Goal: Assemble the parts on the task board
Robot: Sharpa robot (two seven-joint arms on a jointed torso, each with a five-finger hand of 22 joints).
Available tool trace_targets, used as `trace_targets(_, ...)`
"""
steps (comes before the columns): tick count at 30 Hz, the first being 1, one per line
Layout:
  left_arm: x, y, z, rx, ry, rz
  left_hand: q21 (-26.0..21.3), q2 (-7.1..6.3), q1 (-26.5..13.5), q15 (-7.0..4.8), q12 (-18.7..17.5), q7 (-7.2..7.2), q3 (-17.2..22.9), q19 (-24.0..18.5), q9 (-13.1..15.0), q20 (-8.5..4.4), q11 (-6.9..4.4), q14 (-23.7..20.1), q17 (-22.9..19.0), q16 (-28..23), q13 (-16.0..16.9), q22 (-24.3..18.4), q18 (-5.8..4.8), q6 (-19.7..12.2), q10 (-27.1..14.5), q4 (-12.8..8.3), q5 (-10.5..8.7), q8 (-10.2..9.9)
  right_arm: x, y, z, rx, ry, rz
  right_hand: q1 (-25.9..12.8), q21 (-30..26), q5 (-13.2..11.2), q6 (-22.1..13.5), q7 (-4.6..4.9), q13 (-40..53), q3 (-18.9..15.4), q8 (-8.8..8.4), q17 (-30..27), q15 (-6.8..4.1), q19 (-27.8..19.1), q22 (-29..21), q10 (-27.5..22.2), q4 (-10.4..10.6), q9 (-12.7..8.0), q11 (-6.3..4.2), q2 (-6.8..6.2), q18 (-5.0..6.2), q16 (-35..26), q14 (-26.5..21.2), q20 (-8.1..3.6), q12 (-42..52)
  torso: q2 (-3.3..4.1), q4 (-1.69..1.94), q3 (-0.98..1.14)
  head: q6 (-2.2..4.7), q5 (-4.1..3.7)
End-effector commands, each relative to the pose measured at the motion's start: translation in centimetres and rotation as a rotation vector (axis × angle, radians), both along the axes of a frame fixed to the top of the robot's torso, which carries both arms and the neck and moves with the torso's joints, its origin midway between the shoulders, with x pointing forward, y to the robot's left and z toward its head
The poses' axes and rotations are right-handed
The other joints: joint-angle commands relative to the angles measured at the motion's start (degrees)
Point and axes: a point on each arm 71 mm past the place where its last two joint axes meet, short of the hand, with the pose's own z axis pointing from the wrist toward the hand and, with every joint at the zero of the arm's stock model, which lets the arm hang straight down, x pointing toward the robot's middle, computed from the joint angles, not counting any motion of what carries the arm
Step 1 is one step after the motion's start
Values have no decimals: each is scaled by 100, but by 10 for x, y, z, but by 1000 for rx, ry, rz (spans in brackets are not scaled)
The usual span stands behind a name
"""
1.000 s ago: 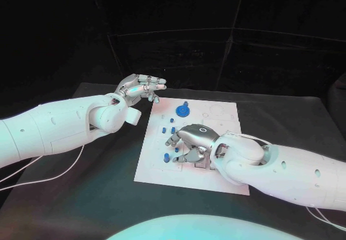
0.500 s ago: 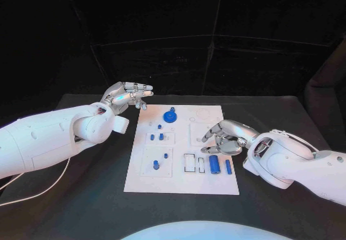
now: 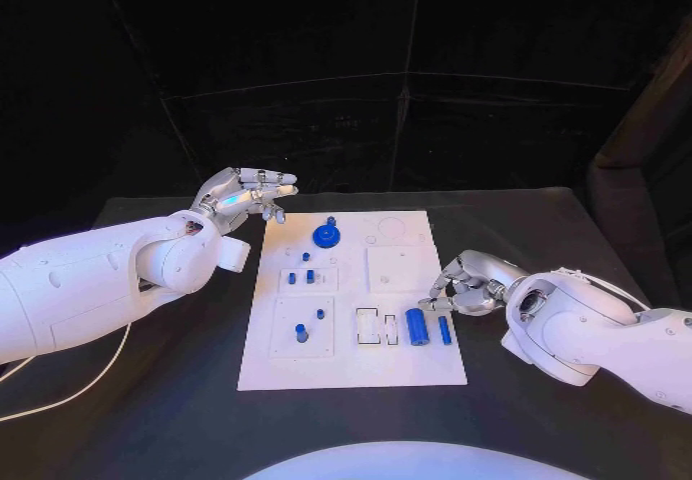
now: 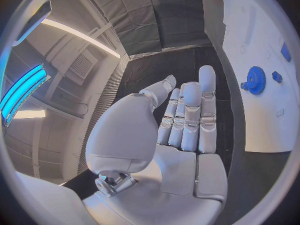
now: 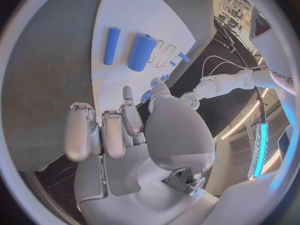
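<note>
Head view: your task board [image 3: 353, 350] lies mid-table [image 3: 577, 230]. Your left hand [image 3: 245, 193] hovers off its far left corner, fingers loosely apart, holding nothing. Your right hand [image 3: 464, 284] sits at its right edge, fingers curled, empty, just beside two blue cylinders [image 3: 418, 327]. A blue gear [image 3: 327, 236] stands near the far edge.

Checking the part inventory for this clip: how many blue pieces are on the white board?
8. A gear at the far end; three small pegs below it; two pegs on the near left; a thick cylinder and a thin rod near right. Smaller ones may be missed.
</note>
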Motion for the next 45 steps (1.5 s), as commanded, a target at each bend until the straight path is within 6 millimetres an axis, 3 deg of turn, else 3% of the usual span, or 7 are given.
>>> trace_targets(1,0,0,2,-11,-16,0,-27,36,42,-27,20,-3,-22,-25,7,14,-15,-26,0,0,8,-6,81,-38,-23,-11,-7,22,0,0,-4,-86,25,-25,-96,36,-52,-57,-17,97,-93,43,74,-21,38,16,57,109,30,-2,-12,-75,62,370,-12,63,1,5,-5,-12,8)
trace_targets(7,-1,2,1,-9,-13,-1,-27,36,42,-27,20,-3,-22,-25,7,14,-15,-26,0,0,8,-6,81,-38,-23,-11,-7,22,-1,8,-9,-110,50,-1,-87,82,-72,-76,-18,271,-153,89,226,-19,66,105,128,221,70,-1,-24,-92,138,393,-10,180,2,-21,-4,-26,45)
trace_targets(17,-1,2,1,-10,-7,-6,-29,32,32,-26,28,-1,-35,-23,7,14,-13,-33,-21,-6,9,-7,80,-40,-26,-7,-7,27,-3,12,-17,-169,74,43,-12,168,-89,-30,-43,533,-199,184,446,-30,121,270,259,287,146,-20,-10,-123,246,426,-16,367,3,-13,-5,-45,28)
trace_targets(24,-1,3,1,-10,-4,-7,-30,34,34,-26,28,-1,-36,-23,7,14,-13,-34,-24,-6,8,-8,80,-43,-30,-8,-7,28,-9,21,-28,-183,103,73,-58,187,-106,-20,-51,570,-242,220,484,-35,130,304,270,322,184,-27,-15,-129,266,430,-20,384,2,-29,-6,-46,28)
trace_targets(32,-2,4,1,-9,0,-10,-31,36,38,-26,29,-1,-35,-24,6,14,-13,-37,-29,-7,8,-9,81,-46,-35,-11,-6,28,-11,27,-36,-192,111,88,-52,188,-77,-14,-55,506,-248,235,459,-37,129,307,224,316,200,-29,-9,-130,256,423,-21,326,1,-9,-9,-90,-2)
trace_targets(39,-2,5,1,-9,0,-9,-31,36,38,-26,29,-1,-35,-24,6,14,-13,-37,-29,-7,8,-9,81,-46,-35,-11,-6,28,-10,29,-37,-184,100,83,31,199,60,-14,-66,560,-241,279,483,-44,129,328,239,295,257,-40,80,-133,267,420,-27,342,2,-3,-7,-109,10)
trace_targets(45,-2,6,1,-9,1,-9,-31,36,38,-26,29,-1,-35,-24,6,14,-13,-37,-29,-7,8,-9,81,-46,-35,-11,-6,28,-10,30,-36,-164,88,61,86,194,390,54,-99,643,-290,353,478,-65,119,315,287,289,335,-68,143,-128,265,415,-43,379,2,-21,-4,-102,35)
